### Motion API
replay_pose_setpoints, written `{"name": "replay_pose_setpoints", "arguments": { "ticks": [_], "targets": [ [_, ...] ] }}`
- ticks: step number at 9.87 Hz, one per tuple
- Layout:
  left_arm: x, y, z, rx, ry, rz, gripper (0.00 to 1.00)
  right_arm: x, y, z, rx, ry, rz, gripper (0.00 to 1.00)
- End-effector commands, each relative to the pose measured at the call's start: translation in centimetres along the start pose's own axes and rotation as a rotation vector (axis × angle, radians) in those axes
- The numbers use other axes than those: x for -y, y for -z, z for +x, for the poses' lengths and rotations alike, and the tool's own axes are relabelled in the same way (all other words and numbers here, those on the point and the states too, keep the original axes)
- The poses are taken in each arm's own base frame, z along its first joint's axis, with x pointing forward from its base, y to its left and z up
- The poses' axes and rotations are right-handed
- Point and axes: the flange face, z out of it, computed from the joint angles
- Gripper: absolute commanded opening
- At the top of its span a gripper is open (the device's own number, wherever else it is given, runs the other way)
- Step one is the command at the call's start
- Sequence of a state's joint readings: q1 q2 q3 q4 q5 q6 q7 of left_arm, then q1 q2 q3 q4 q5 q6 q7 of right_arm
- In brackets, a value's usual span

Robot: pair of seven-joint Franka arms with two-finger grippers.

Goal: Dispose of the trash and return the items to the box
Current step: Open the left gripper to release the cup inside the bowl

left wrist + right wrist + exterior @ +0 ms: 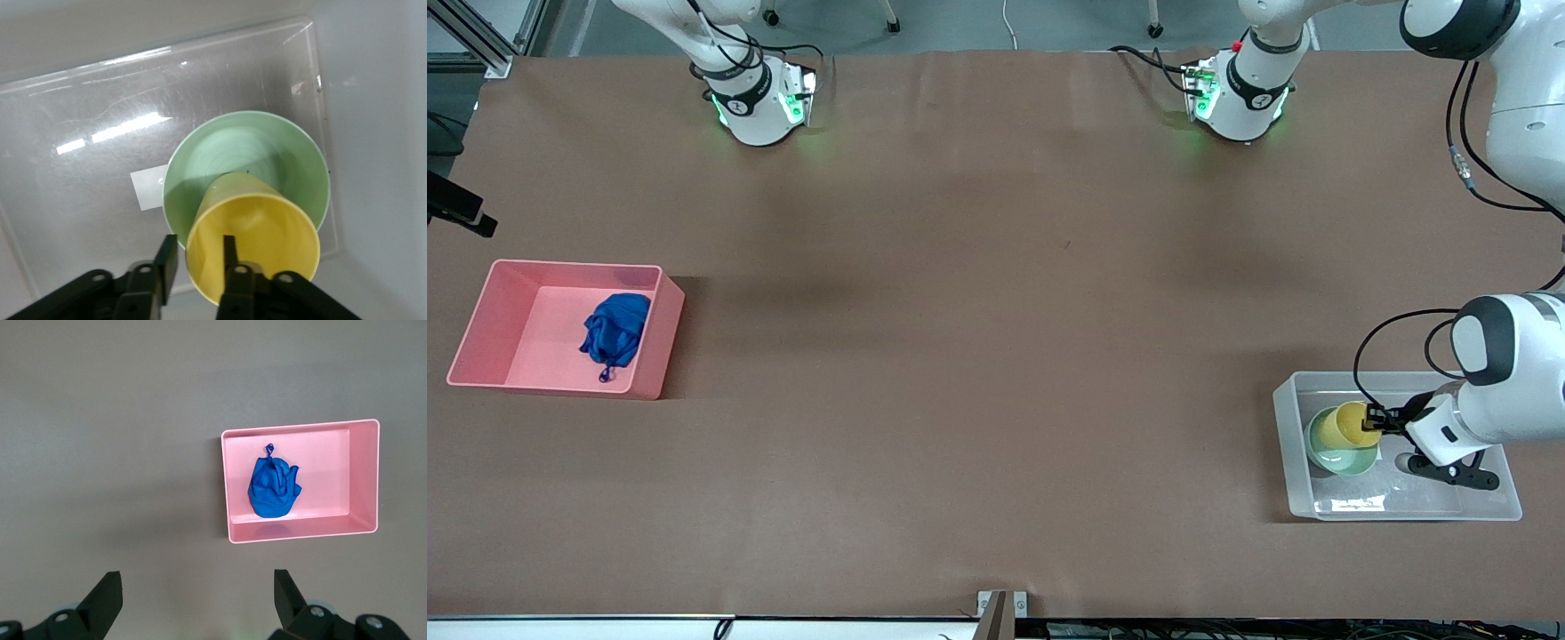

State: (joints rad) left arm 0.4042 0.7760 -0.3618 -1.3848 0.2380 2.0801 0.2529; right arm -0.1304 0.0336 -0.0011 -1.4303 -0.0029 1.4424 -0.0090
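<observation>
Left wrist view: left gripper fingers straddle yellow cup rim, loosened, cup in green bowl inside clear box. Right gripper spread. Blue cloth in pink bin.

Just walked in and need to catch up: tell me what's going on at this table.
The left gripper is in the clear box, its fingers straddling the rim of the yellow cup, which sits in the green bowl. The blue cloth already lies in the pink bin. The right gripper waits open, up over the bare table.
</observation>
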Motion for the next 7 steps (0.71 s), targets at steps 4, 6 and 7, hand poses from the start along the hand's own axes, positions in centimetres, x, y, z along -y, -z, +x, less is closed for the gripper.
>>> {"name": "replay_pose_setpoints", "arguments": {
  "ticks": [4,6,7],
  "targets": [
    [-6.0,17.9,-1.6,-0.127,-0.001,0.127,1.00,0.0,0.3,-0.4,-0.008,-0.002,0.000,1.00],
    [-9.2,24.5,-4.2,-0.097,0.010,0.164,1.00,0.0,0.3,-0.4,-0.005,-0.002,0.000,1.00],
    [-10.3,27.0,-5.5,-0.088,0.014,0.173,1.00,0.0,0.3,-0.4,-0.003,-0.002,0.000,1.00]
  ]
}}
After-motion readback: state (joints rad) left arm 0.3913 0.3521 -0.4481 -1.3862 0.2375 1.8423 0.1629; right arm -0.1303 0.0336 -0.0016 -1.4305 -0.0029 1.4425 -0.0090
